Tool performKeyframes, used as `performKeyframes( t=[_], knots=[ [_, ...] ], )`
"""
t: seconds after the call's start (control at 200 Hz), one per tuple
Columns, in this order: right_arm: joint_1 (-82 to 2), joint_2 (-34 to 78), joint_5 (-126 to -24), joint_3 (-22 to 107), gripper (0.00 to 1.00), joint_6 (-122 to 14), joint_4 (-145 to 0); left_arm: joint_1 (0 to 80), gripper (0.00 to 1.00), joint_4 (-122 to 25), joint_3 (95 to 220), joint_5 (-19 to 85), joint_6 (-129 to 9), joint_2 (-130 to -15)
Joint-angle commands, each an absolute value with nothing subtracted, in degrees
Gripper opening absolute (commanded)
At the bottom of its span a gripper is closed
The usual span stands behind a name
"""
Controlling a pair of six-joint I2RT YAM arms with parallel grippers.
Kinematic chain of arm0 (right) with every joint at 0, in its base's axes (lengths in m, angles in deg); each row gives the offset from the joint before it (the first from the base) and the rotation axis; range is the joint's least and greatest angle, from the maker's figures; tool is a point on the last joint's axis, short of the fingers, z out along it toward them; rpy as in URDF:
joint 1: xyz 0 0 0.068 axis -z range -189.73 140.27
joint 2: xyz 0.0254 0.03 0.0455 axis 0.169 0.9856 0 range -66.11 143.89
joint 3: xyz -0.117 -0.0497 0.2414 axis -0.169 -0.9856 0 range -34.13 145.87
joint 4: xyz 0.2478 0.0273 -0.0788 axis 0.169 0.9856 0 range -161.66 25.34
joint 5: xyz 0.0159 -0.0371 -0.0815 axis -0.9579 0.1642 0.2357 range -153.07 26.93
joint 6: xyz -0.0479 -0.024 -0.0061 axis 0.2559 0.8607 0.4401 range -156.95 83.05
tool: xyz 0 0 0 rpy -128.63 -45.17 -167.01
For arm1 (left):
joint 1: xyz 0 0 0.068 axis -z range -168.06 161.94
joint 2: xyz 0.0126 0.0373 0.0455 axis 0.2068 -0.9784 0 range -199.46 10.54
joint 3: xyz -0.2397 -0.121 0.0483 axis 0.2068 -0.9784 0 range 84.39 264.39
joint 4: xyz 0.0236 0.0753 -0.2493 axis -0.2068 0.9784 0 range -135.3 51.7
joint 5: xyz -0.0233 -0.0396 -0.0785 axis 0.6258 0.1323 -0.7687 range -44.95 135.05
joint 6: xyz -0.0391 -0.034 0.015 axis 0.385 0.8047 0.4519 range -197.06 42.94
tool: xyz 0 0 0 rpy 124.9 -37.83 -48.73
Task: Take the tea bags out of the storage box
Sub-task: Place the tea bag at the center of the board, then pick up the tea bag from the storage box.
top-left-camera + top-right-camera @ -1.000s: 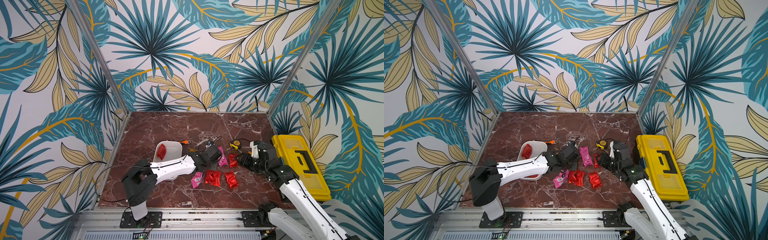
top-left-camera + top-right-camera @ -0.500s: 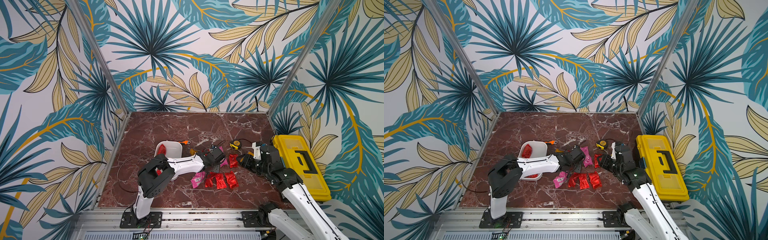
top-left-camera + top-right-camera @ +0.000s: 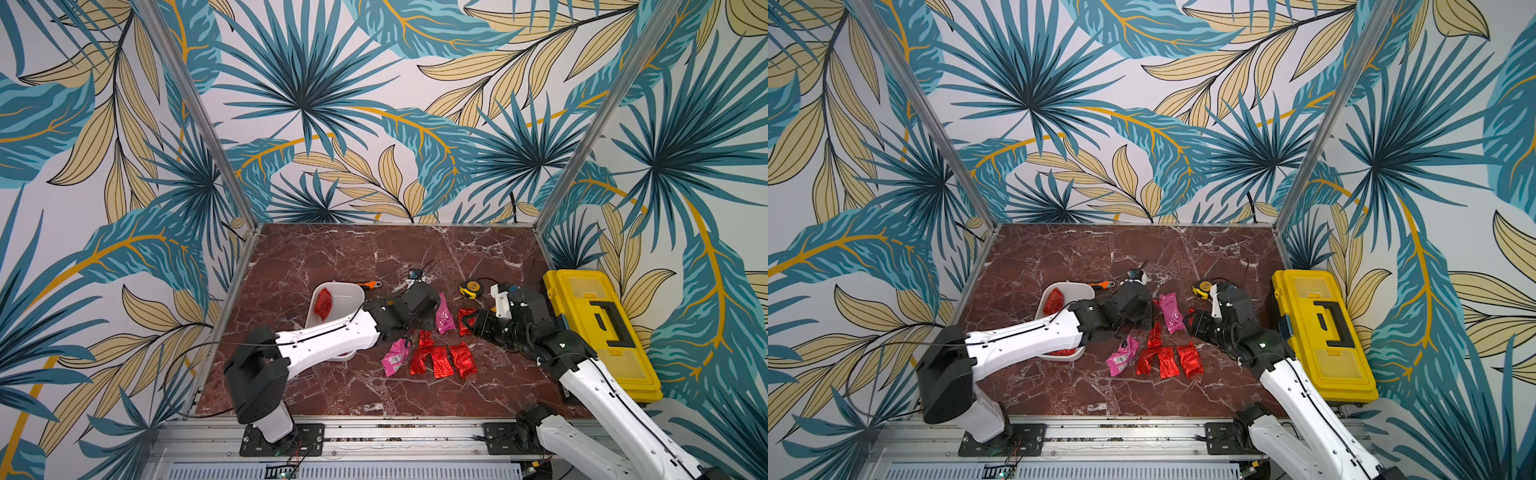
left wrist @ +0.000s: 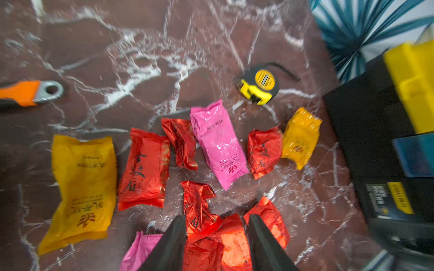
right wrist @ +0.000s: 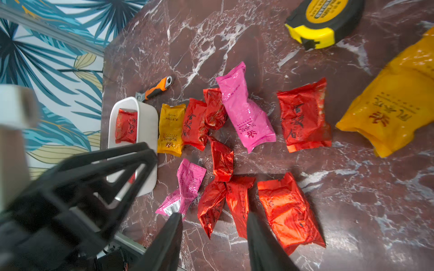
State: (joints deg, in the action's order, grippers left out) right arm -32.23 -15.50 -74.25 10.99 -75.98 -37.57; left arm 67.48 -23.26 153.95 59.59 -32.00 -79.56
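Observation:
The white storage box (image 3: 353, 291) stands at the left of the table, and one red tea bag (image 3: 323, 303) lies in its far end. My left arm covers its near end. Several tea bags lie on the marble to its right: a pink one (image 3: 444, 318), another pink one (image 3: 395, 361), a row of red ones (image 3: 440, 359) and orange-yellow ones (image 4: 82, 183). My left gripper (image 4: 217, 218) is open just above a crumpled red tea bag (image 4: 199, 208) that lies loose on the pile. My right gripper (image 5: 213, 214) hovers open over the table beside the red row, holding nothing.
A big yellow toolbox (image 3: 598, 328) stands along the right wall beside my right arm. A yellow tape measure (image 3: 470, 288) and an orange-handled tool (image 3: 370, 284) lie behind the tea bags. A small dark part with a cable (image 3: 412, 274) is the camera on my left gripper.
My left gripper has gone from shut to open, and a red tea bag now lies on the table under it. The left arm's elbow has swung. The right arm has barely moved.

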Motion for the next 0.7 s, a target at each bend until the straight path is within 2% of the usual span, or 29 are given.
performKeyframes(
  t=[0.0, 0.235, 0.411, 0.696],
  knots=[
    [-37.1, -12.1, -71.8, 13.8, 0.50, -75.9, -41.3, 64.0, 0.49, -22.0, 147.4, 64.2, -29.8, -73.7],
    [-48.3, 0.1, -66.9, 21.2, 0.50, -72.4, -46.6, 53.6, 0.50, -21.3, 135.9, 65.0, -30.1, -57.0],
    [-54.0, 11.2, -66.1, 29.2, 0.51, -70.2, -49.3, 45.5, 0.50, -18.2, 132.5, 62.9, -30.8, -48.7],
    [-60.9, 28.5, -69.3, 43.3, 0.51, -74.8, -53.7, 25.1, 0.52, -16.5, 127.1, 48.8, -32.7, -39.9]
  ],
)
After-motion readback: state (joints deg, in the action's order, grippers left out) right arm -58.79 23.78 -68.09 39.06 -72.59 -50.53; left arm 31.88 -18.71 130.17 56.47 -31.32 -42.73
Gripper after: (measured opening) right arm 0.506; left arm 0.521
